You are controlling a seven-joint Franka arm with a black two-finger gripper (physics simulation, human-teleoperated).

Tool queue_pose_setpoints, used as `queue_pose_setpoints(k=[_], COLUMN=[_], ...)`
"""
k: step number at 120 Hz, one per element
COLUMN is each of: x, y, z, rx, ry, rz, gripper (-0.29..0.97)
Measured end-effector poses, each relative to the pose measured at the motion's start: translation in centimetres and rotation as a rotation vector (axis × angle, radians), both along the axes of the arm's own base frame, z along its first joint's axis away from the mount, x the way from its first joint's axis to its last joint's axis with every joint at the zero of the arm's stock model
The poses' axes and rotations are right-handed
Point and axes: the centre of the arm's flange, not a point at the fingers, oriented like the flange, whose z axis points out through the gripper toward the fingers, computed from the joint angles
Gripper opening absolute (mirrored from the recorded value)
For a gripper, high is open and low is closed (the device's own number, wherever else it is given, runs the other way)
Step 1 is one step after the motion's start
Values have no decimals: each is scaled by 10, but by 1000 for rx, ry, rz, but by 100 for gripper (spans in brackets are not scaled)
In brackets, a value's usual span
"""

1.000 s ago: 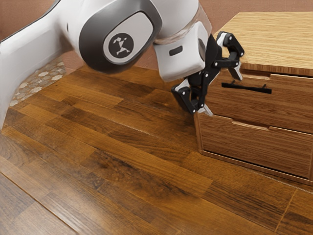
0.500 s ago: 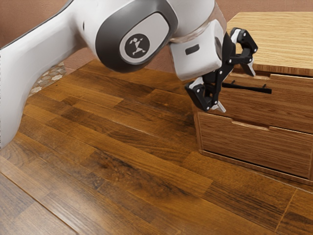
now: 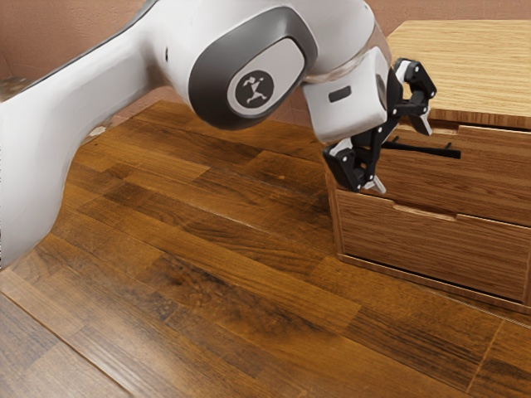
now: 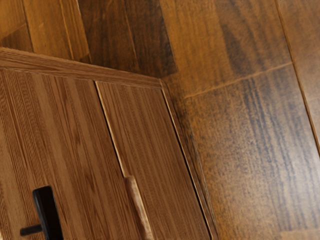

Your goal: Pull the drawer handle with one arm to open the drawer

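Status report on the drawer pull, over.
Gripper open, by the black handle's end, not shut on it. Top drawer looks shut. Nothing in the way.

No readable text; an emblem point(image 3: 253, 86) marks the arm point(image 3: 99, 108).

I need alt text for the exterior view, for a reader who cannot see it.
A white robot arm holds its open black tool at one end of the black handle on the upper drawer of a wooden cabinet. The drawer looks shut, and the cabinet stands on a dark wooden floor.
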Motion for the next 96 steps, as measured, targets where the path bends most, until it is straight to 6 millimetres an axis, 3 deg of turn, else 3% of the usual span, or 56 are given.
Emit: queue_pose_setpoints(k=[16,54,96], x=[4,26,31], y=[4,24,17], z=[8,-11,-20], rx=[-17,-23,-26], ry=[-22,-8,-6], rz=[9,50,44], gripper=[68,68,68])
